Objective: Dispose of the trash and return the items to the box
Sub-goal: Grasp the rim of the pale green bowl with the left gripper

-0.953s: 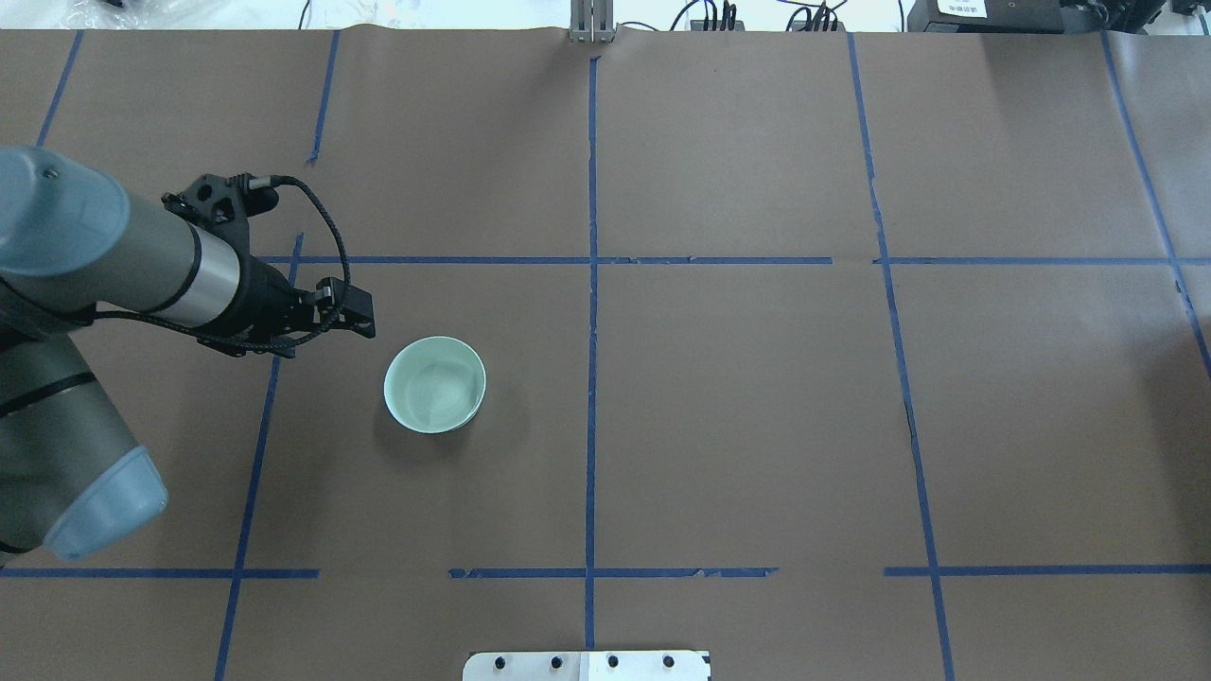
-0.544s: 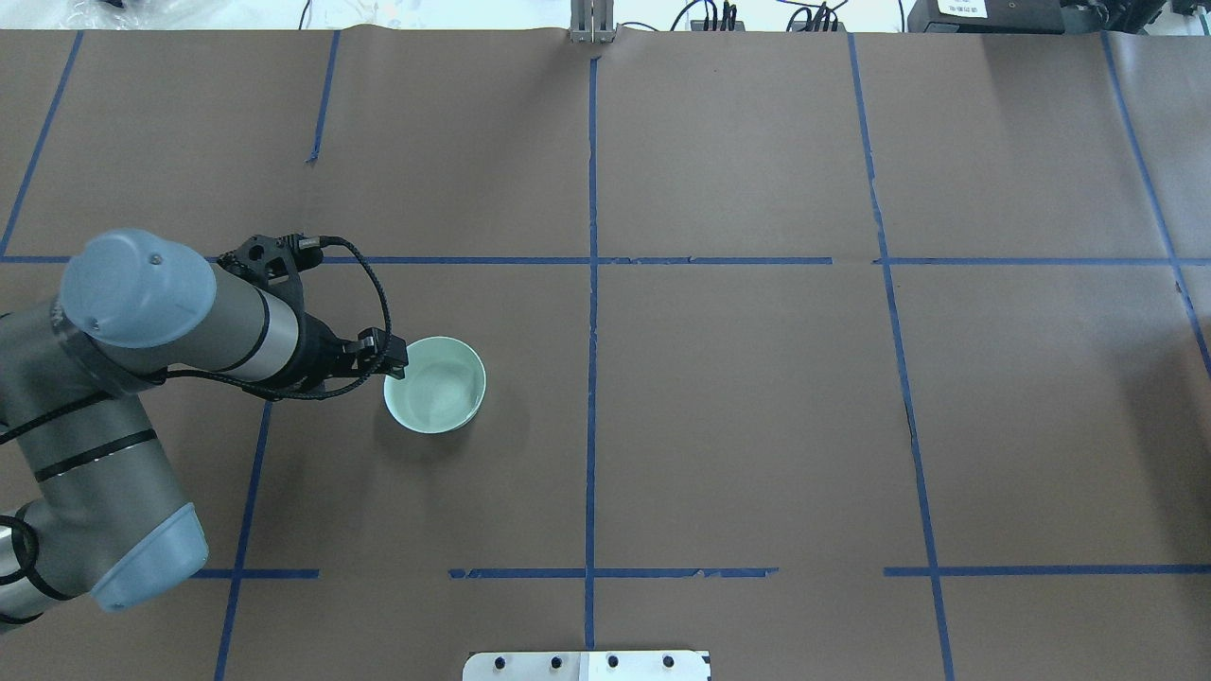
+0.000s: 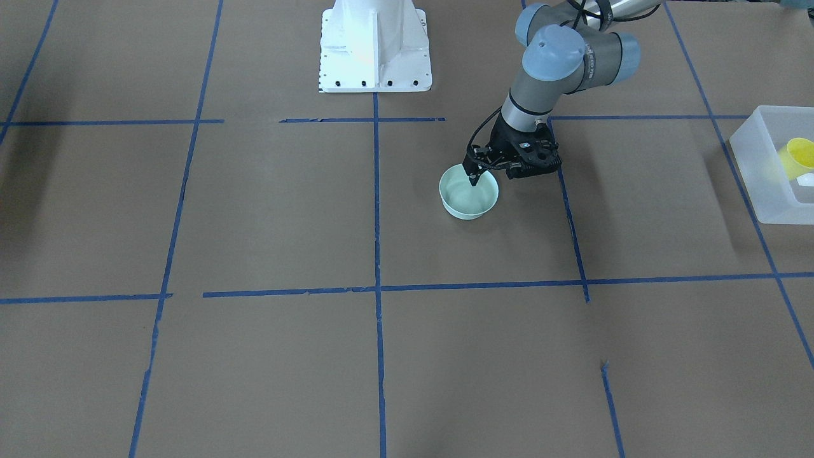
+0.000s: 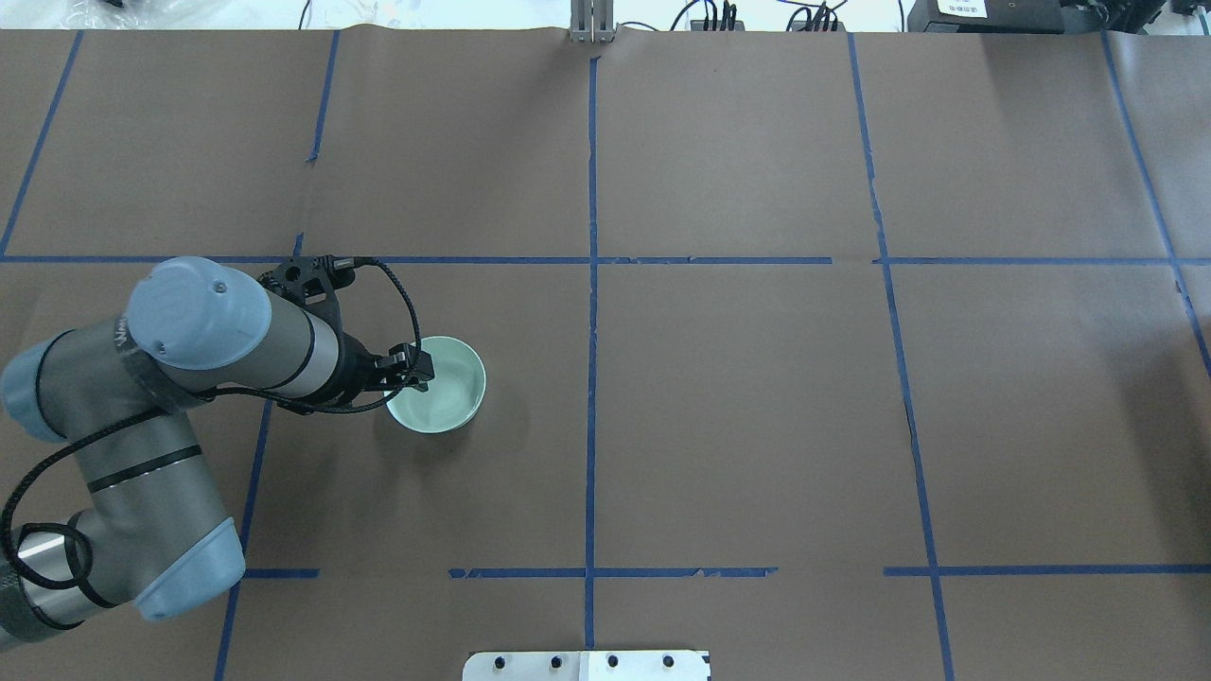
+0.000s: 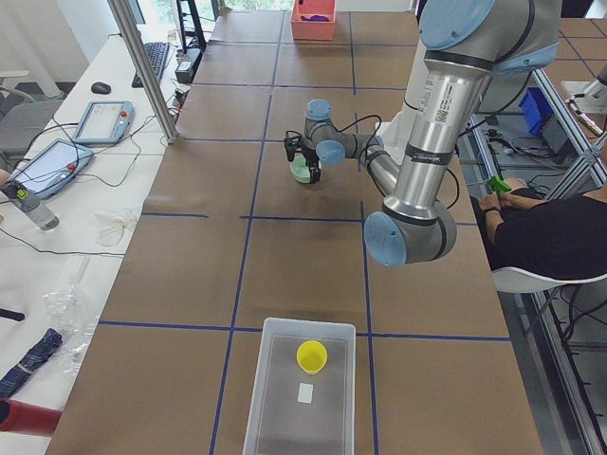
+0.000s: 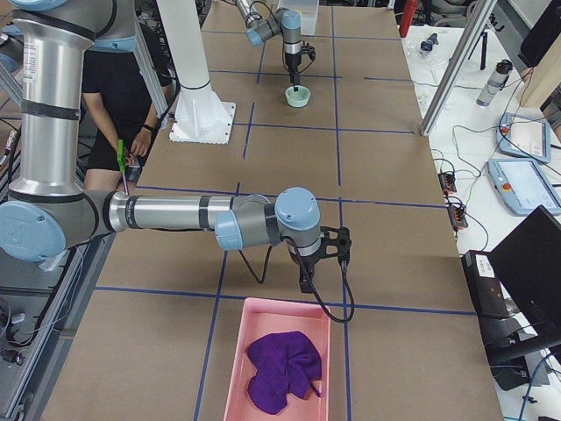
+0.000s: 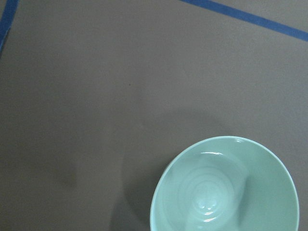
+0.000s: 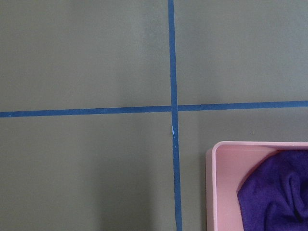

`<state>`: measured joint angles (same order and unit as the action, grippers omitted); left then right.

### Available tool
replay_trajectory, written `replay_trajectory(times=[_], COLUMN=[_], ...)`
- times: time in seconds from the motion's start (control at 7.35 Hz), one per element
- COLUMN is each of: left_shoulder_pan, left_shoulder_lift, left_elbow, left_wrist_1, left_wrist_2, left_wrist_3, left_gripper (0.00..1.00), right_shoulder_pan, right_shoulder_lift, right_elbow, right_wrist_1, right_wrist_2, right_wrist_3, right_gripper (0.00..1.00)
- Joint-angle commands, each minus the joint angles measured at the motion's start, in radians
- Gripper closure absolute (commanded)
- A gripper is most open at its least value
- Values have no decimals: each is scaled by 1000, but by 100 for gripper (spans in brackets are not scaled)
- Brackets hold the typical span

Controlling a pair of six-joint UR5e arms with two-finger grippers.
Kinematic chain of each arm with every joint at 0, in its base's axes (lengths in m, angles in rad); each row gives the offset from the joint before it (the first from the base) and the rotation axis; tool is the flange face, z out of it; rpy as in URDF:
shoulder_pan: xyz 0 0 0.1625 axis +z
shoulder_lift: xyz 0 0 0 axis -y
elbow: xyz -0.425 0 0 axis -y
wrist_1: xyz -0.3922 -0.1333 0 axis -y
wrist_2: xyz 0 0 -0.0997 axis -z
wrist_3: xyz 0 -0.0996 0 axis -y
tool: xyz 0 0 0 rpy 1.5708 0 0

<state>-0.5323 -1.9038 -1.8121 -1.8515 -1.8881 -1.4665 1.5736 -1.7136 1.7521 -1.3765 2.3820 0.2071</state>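
Observation:
The pale mint-green bowl (image 4: 447, 395) stands upright and empty on the brown table, left of centre; it also shows in the front view (image 3: 467, 202) and the left wrist view (image 7: 226, 192). My left gripper (image 4: 419, 371) hangs over the bowl's left rim, with one thin finger (image 3: 474, 179) down inside the bowl. It looks open and holds nothing. The yellow cup (image 3: 798, 156) lies inside the frosted-white box (image 3: 760, 178) at the table's left end. My right gripper (image 6: 304, 282) shows only in the exterior right view, and it is open.
A pink tray (image 6: 241, 351) with a purple cloth (image 6: 285, 368) sits at the table's right end, just below the right gripper. A small white scrap (image 5: 305, 392) lies in the box beside the cup. The white robot base (image 3: 374, 48) stands at the near edge.
My left arm has swung in from the left and lowered the gripper onto the bowl's left rim. The bowl has not moved.

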Motion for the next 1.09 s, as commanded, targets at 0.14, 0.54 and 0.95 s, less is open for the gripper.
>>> replay_trajectory(times=[0.14, 0.54, 0.95], left_shoulder_pan=[3, 3, -56], left_shoulder_lift=[-3, -3, 12], left_elbow=[34, 34, -83], left_wrist_1=[0, 0, 40], left_wrist_2=[1, -6, -52], left_wrist_3=[0, 8, 14], left_gripper=[54, 100, 100], right_shoulder_pan=[-6, -9, -30], right_shoulder_lift=[2, 2, 2], right_elbow=[0, 3, 1], right_wrist_1=[-3, -3, -3], right_wrist_2=[30, 34, 22], right_wrist_3=[0, 0, -2], right_gripper=[0, 0, 0])
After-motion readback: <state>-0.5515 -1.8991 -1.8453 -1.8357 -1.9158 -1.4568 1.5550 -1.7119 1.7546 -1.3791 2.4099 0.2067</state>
